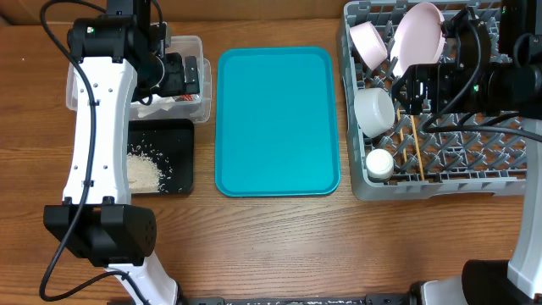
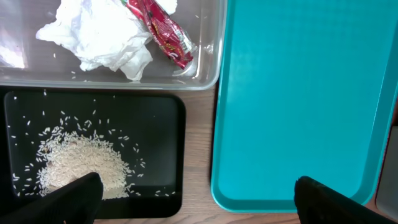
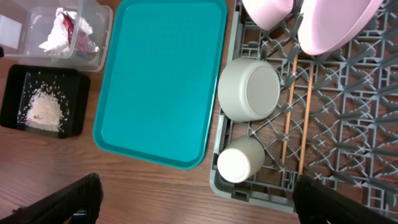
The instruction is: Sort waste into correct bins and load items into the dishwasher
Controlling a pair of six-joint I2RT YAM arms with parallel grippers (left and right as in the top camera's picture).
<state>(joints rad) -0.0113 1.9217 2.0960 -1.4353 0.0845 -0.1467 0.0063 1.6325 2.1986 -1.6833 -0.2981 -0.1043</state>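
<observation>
At the left side of the table, the left gripper [image 2: 196,202] hangs with its jaws spread wide and nothing between them. Just ahead of it sits the clear tub [image 2: 208,73], with the white napkin [image 2: 99,37] and red wrapper [image 2: 163,32] inside, touching each other. Under one fingertip lies the black tray [image 2: 158,124], which holds a heap of rice scraps [image 2: 81,163] and scattered grains. Under the other fingertip is a near corner of the teal tray [image 2: 298,93], bare.

The right gripper [image 3: 199,202] hovers over the grey dish rack [image 3: 367,162], jaws likewise wide and gripping nothing. Ahead of it in the rack:
- the white cup [image 3: 239,162], nearest
- a pale bowl [image 3: 249,90] on its side
- the chopsticks [image 3: 305,118], flat and side by side beside the bowl
- farthest, a pink bowl [image 3: 267,9] and the plate [image 3: 336,25], propped on edge
</observation>
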